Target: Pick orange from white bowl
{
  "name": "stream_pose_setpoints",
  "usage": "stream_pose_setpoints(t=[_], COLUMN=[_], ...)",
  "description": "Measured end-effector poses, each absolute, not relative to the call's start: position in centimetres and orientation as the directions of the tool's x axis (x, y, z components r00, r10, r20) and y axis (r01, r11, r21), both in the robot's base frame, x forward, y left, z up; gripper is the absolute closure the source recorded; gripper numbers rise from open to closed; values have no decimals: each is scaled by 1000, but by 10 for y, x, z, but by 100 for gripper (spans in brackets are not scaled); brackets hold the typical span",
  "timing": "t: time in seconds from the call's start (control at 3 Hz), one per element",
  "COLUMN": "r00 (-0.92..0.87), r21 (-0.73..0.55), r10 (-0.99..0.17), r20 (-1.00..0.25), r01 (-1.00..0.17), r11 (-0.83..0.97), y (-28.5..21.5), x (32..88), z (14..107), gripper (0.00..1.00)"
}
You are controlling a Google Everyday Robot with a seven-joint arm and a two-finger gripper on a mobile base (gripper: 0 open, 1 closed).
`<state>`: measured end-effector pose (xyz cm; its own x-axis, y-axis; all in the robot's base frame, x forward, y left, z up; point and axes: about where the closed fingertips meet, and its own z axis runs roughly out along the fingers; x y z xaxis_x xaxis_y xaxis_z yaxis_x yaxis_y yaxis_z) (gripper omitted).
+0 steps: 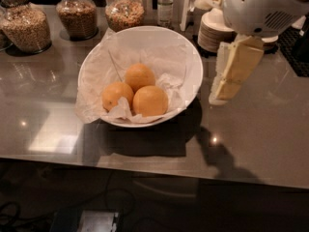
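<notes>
White bowl on grey counter, lined with crumpled paper. Three fruits inside. The orange lies at the bowl's near side, right of centre, touching two smaller oranges to its left and behind. Gripper hangs just outside the bowl's right rim, tip well above the counter, apart from the orange. Open or closed: open. Stacked dishes behind the bowl's right edge.

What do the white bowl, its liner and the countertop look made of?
White bowl: glossy, probably glazed ceramic; smooth shiny rim. Liner: thin white paper, crumpled creases. Countertop: polished grey stone or laminate; it mirrors lights. Gripper, hovering right of the bowl: matte cream plastic, apparently.
</notes>
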<state>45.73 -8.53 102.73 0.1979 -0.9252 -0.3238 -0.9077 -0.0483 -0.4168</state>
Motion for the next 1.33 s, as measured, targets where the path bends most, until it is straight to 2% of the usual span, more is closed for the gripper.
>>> stream_pose_setpoints(t=[0.33,0.67,1.33], r00=[235,287,266], r21=[-413,-436,-406], r10=[-904,-868,-859], r20=[-356,-405,-439], r01=[-908,-895,-911], r11=[-73,-93,-74], y=[-51,1,3], x=[463,503,505], z=[1021,1006,990], gripper=[0,0,0])
